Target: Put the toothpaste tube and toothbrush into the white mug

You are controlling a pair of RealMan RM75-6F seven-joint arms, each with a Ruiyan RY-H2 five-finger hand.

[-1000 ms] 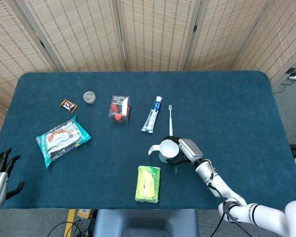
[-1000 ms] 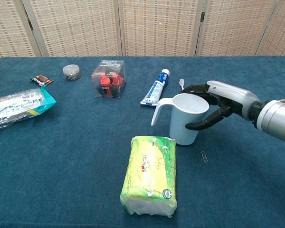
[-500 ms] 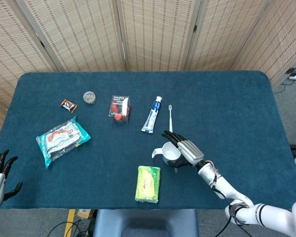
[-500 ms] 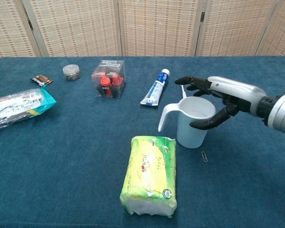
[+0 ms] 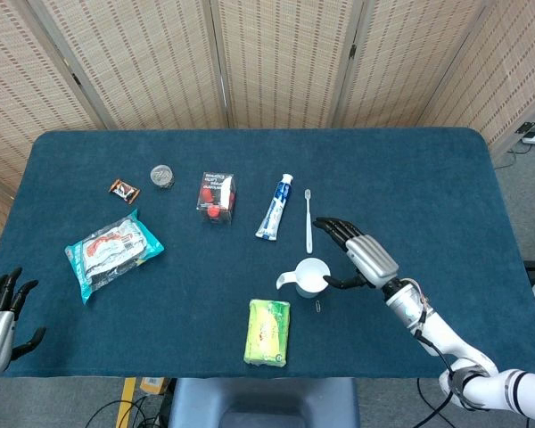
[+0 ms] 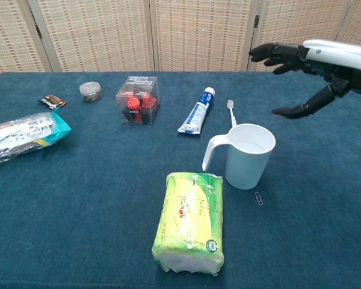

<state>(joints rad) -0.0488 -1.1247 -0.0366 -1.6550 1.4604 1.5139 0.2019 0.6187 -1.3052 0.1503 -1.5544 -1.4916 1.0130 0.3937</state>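
The left hand [image 5: 2,312] hovers open at the table's near left corner, holding nothing. The toothpaste tube [image 5: 275,207] – white and blue, capped – lies toward the far edge near the middle; it looks soft and light, best taken across its body. Just right lies the thin white toothbrush [image 5: 308,219], stiff and slippery – pinch its handle. The white mug [image 5: 308,276] stands upright nearer. The right hand [image 5: 358,254] hovers open above it.

Both views bright, evenly lit, diffuse light probably from overhead; shadows on the surface [image 6: 78,198] soft and short. No glare. Focus sharp overall; small print on packages unreadable in head view.
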